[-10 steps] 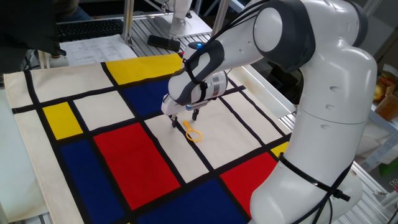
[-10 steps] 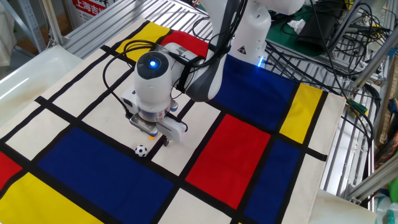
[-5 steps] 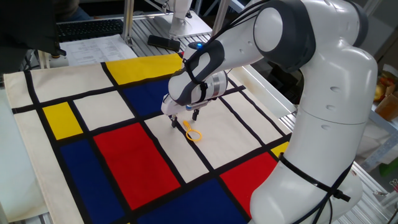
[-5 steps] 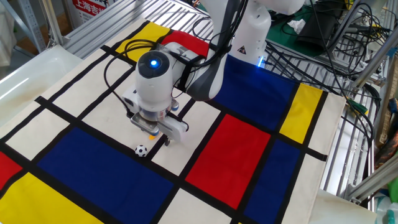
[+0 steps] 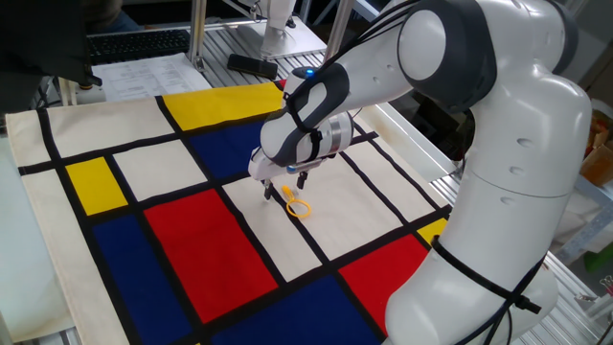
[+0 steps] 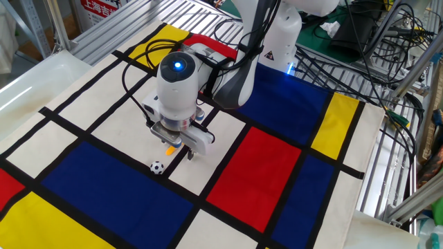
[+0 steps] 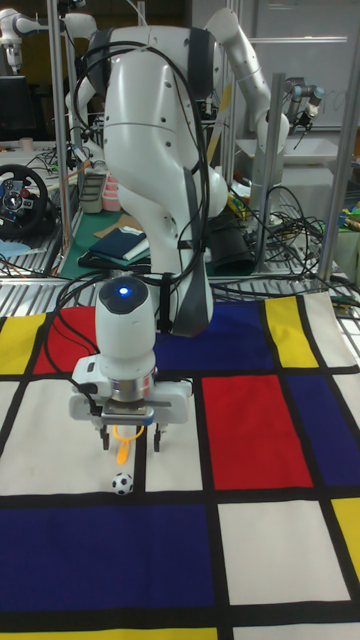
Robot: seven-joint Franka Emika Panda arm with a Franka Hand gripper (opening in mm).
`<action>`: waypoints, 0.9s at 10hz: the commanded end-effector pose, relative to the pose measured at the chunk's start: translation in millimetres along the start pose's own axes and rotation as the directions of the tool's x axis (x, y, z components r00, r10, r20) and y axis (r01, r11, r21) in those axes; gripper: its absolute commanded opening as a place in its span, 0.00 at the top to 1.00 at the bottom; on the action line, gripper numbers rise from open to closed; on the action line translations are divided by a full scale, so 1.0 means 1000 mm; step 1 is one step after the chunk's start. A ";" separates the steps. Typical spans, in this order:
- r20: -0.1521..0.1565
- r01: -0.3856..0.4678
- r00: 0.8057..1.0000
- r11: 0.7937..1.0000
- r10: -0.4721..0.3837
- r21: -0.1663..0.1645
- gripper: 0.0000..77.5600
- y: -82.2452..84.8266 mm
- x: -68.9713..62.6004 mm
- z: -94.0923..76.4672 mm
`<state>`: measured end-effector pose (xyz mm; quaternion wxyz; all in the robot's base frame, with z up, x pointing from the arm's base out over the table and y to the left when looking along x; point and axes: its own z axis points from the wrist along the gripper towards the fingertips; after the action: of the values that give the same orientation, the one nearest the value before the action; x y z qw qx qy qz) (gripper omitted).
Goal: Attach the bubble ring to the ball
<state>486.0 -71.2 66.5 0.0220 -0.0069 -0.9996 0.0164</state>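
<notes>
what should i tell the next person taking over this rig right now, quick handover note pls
Pincer: down low over the cloth, fingers either side of the bubble ring's handle; it is not clamped yet.
Bubble ring: on a white panel of the patterned cloth, its loop sticking out past the fingers in the one fixed view.
Ball: lying free on the cloth, just ahead of the pincer and apart from it and from the ring.
Done: the arm is positioned at the ring.
Left: secure the grip, carry the ring to the ball, attach it.
</notes>
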 end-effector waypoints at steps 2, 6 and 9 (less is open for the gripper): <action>0.005 0.027 1.000 1.000 -0.027 -0.006 0.00 -0.001 -0.003 0.002; 0.009 0.022 1.000 0.998 -0.021 -0.051 0.00 -0.002 -0.004 0.003; 0.018 0.028 0.999 0.998 -0.027 -0.057 0.00 -0.002 -0.004 0.004</action>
<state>486.1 -72.3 61.7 0.0225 0.0045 -0.9997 0.0048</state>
